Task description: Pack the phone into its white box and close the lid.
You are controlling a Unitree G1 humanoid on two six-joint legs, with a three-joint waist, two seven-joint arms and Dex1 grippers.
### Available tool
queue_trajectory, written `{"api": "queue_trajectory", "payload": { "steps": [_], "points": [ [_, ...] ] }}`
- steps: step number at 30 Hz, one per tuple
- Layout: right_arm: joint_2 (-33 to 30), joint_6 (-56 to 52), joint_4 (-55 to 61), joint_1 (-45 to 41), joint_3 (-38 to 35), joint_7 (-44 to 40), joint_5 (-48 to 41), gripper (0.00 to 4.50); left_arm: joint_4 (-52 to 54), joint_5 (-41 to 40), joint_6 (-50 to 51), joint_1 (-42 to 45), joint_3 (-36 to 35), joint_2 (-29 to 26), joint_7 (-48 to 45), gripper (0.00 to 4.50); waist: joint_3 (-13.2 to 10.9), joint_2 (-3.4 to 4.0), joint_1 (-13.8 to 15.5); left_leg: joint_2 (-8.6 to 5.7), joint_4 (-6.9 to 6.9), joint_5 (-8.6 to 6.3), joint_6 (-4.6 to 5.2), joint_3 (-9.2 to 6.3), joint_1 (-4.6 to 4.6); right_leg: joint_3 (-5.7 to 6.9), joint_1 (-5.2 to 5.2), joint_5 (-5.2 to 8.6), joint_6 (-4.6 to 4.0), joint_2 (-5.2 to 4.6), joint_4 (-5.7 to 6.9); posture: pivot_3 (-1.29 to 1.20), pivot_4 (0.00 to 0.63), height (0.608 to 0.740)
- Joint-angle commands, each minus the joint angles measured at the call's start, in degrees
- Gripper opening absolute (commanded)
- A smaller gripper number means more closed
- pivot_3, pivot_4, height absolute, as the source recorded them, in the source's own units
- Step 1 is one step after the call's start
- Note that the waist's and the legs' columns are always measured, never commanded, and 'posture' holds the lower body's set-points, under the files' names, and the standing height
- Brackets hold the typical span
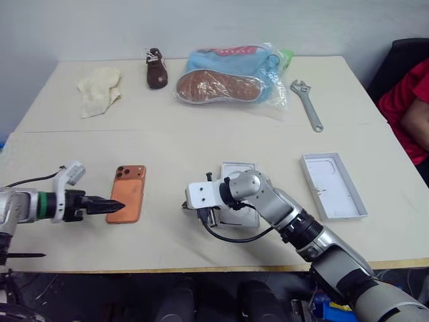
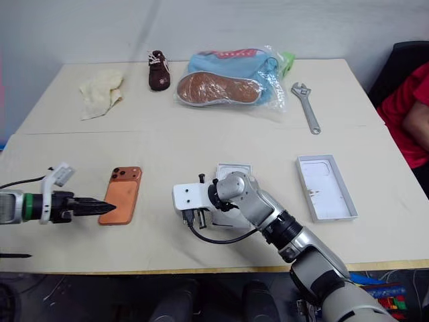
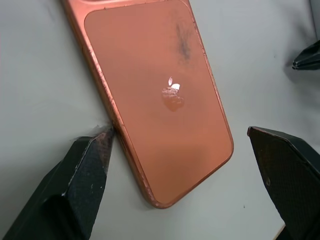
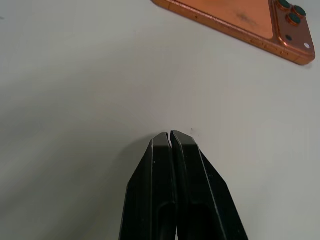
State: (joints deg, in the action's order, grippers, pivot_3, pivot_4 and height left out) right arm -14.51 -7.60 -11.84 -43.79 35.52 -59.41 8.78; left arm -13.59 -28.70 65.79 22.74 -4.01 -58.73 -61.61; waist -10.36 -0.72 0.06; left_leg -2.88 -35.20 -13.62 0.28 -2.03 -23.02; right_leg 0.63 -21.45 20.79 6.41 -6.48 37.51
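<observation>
The left claw (image 3: pixel 175 165) stands with its two black fingers wide apart, straddling the near end of the phone (image 1: pixel 127 194); one finger (image 3: pixel 85 165) is right at the phone's long edge, the other well off the opposite side, so nothing is gripped yet. The right claw (image 4: pixel 171 145) is pressed together and empty, its tip low over bare table (image 1: pixel 201 144) between the phone and the middle of the table.

The phone lies flat, back up, lenses at the far end, on the left side of the table. The white box (image 1: pixel 238 170) sits near the middle, mostly hidden behind the right wrist, so I cannot make out its floor. The lid (image 1: pixel 333 186) lies open side up well to the right, apart from both.

To my eye the job has barely begun: phone not lifted, box empty as far as one can tell, lid off. What is left is the grasp, the carry to the box, the placing and the closing.

Counting: one phone, one box, one lid, two claws. Along the far edge, one crumpled cloth (image 1: pixel 99 89), one small brown shoe (image 1: pixel 156 68), one bagged shoe (image 1: pixel 231 75), one wrench (image 1: pixel 307 102). A person's red sleeve (image 1: pixel 405 107) shows at the right.
</observation>
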Motion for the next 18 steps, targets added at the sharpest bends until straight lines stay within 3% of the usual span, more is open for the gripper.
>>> {"api": "queue_trajectory", "payload": {
  "steps": [1, 7, 10, 18],
  "points": [
    [0.86, 1.4, -0.79, -0.78, -0.55, 0.65, 0.82, 0.06, 3.01, -0.38, 5.53, -1.11, 6.28, 6.58, 3.31, 4.5, 0.36, 0.3, 0.34, -0.08, 0.0, 0.01, 0.04, -0.02, 0.0, -0.01, 0.0, 0.0, 0.0, 0.0, 0.02, 0.0, 0.15, 0.74],
    [2.78, 5.44, -8.41, -3.48, 0.53, 4.85, 5.92, 0.06, 1.67, 1.0, 8.33, -0.53, 2.82, 12.74, 10.92, 4.5, 0.91, 0.94, 0.76, -0.39, 0.01, -0.04, 0.3, -0.02, 0.31, -0.1, 0.28, 0.0, 0.02, -0.06, 0.05, 0.0, 0.15, 0.74],
    [3.88, 7.44, -12.4, -5.21, 0.53, 7.07, 8.16, 0.06, -0.24, 2.08, 8.36, -0.46, 1.53, 12.65, 12.57, 4.5, 1.02, 1.03, 0.64, -0.37, 0.14, -0.12, 0.29, -0.15, 0.98, -0.09, 1.11, 0.12, 0.14, -0.05, -0.26, 0.0, 0.15, 0.74],
    [8.43, 10.23, -20.11, -7.98, -0.26, 8.88, 9.3, 0.06, -4.24, 1.58, 10.54, 1.91, -0.81, 12.64, 13.09, 4.5, 1.15, 1.22, -0.41, -0.36, 0.18, -0.06, 0.08, -0.56, 1.22, -0.15, 1.14, 0.15, 0.07, 0.01, -0.05, 0.0, 0.15, 0.74]
  ]
}}
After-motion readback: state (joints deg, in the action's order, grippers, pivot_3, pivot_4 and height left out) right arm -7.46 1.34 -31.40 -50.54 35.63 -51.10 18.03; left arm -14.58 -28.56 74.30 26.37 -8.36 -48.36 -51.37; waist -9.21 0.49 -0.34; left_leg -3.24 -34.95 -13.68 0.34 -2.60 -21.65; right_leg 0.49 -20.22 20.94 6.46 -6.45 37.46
